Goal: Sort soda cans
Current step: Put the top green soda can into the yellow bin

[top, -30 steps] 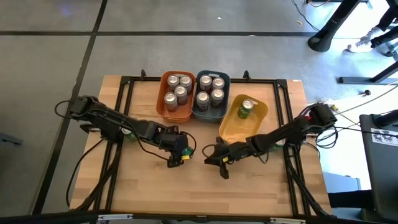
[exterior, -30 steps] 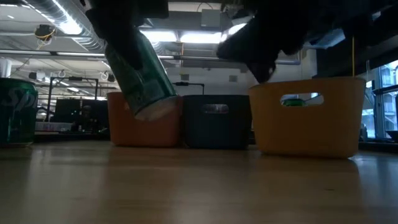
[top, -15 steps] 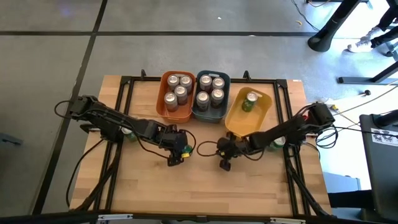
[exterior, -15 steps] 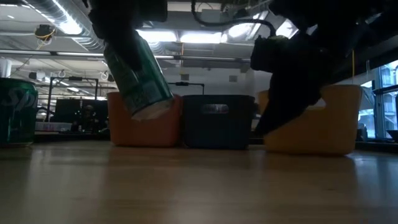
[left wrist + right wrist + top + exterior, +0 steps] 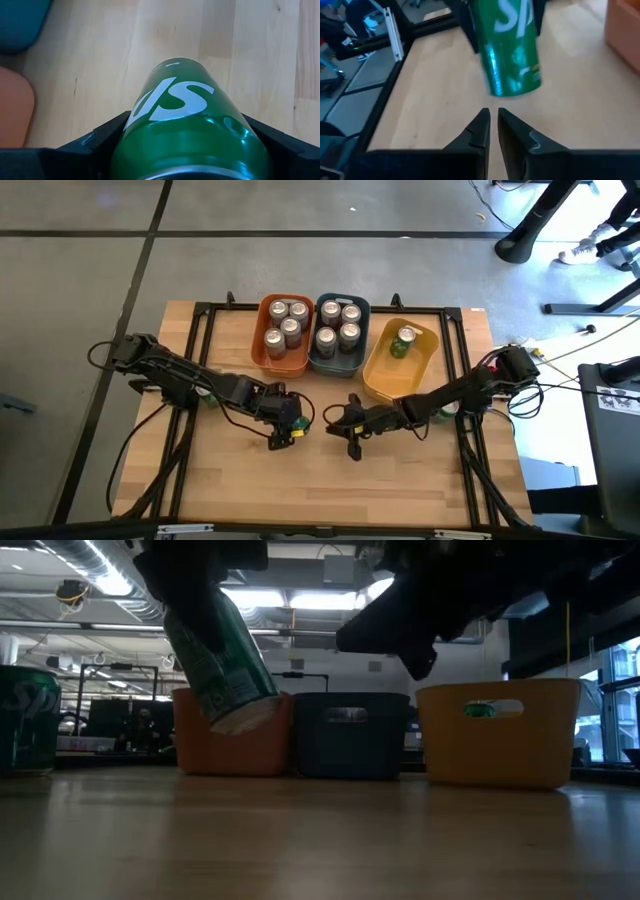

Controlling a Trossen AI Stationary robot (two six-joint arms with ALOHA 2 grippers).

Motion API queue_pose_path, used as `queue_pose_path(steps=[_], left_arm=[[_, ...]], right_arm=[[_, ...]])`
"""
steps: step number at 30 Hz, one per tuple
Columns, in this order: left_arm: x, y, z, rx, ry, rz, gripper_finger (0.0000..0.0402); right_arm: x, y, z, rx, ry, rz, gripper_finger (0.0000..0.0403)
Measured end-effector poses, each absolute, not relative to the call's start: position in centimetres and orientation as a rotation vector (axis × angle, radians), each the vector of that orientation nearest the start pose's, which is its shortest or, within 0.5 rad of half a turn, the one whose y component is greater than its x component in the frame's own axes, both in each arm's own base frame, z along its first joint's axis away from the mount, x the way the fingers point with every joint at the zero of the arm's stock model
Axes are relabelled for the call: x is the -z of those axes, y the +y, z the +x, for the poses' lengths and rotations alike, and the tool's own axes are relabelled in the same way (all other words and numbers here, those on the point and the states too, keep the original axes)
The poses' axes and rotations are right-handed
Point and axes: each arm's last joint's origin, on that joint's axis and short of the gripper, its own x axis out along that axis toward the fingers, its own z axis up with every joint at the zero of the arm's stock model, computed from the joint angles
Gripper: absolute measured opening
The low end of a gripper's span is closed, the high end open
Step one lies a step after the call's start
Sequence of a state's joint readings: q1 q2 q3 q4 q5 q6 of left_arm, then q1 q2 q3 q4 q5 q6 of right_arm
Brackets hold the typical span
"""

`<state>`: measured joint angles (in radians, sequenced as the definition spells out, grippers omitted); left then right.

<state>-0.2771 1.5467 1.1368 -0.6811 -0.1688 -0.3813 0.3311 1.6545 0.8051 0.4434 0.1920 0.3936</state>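
A green soda can is in my left gripper, above the table's middle, short of the orange bin. My right gripper is shut and empty. It hovers just right of that can and points at it. The yellow bin holds one green can. Silver-topped cans fill the orange bin and the grey-blue bin. My left gripper pinches the green can's body between its two fingers, one on each side, which lie along the can. The can is lifted clear of the table and tilted, with its lower end slanting down toward the bins.
Another green can stands on the table under my left arm, and one more sits under my right arm. The three bins line the far side. Black frame rails run along the table's sides. Bare wood lies toward the near edge.
My right gripper dipped toward the table beside the yellow bin and pushed it slightly toward the table's far right. It then rose and drew back left toward the held can. The yellow bin now sits farther right and straighter. My left gripper kept the can aloft.
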Motion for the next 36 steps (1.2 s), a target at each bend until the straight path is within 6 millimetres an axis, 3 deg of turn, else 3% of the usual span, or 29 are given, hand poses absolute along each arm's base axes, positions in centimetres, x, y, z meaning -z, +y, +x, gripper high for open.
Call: queue_pose_path(steps=[8, 18, 36], left_arm=[[-23.2, -7.9, 29.8, -0.093, 1.033, -0.097, 0.0296], [-22.7, -8.2, 31.0, -0.048, 0.962, -0.063, 0.0296], [-21.4, -8.1, 32.2, -0.135, 0.933, -0.028, 0.0295]], right_arm=[[-16.6, 10.8, 33.3, -0.040, 0.341, 0.235, 0.0004], [-14.0, 11.2, 35.6, 0.004, 0.316, 0.224, 0.0003], [-12.0, 10.7, 35.4, 0.115, 0.411, 0.146, 0.0001]])
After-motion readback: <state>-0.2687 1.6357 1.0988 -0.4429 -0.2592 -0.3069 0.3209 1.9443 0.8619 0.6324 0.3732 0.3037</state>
